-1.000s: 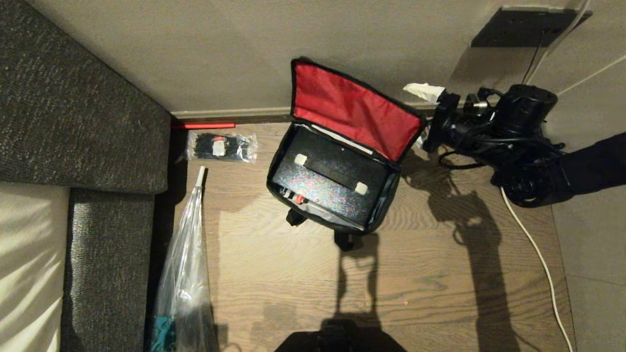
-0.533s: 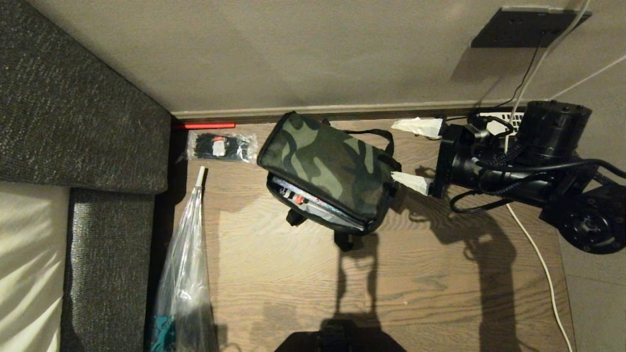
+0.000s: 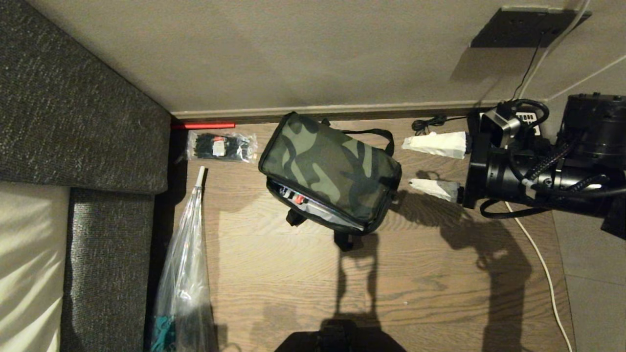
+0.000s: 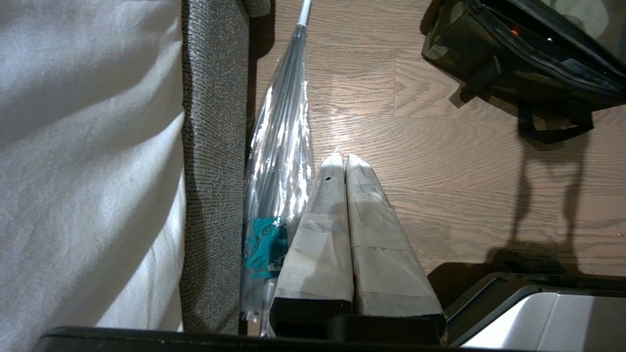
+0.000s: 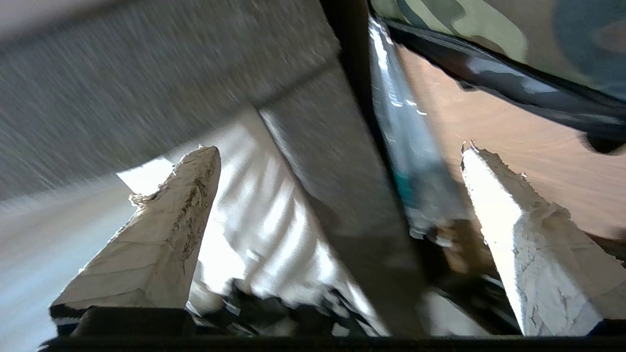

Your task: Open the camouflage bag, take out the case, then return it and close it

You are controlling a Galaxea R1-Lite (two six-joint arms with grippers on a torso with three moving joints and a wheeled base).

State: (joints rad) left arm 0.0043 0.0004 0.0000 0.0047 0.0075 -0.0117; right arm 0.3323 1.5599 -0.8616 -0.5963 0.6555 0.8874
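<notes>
The right gripper is spread wide and empty, just beside the right end of the camouflage bag on the floor. The lid is lowered but gapes at the front, yet closing is judged finished; pressing it flat is not required. The left gripper is clenched, parked.

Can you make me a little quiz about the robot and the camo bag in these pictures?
1. True or false: the camouflage bag has its lid down over the top.
2. Which gripper is beside the bag with its fingers spread apart: A, the left gripper, or B, the right gripper?
3. Fill in: the clear plastic packet of black items lies on the floor between the bag and the grey ____.

Key: 1 true. 2 B; it holds nothing, and the left gripper's fingers are pressed together, away from the bag. 3 sofa.
</notes>
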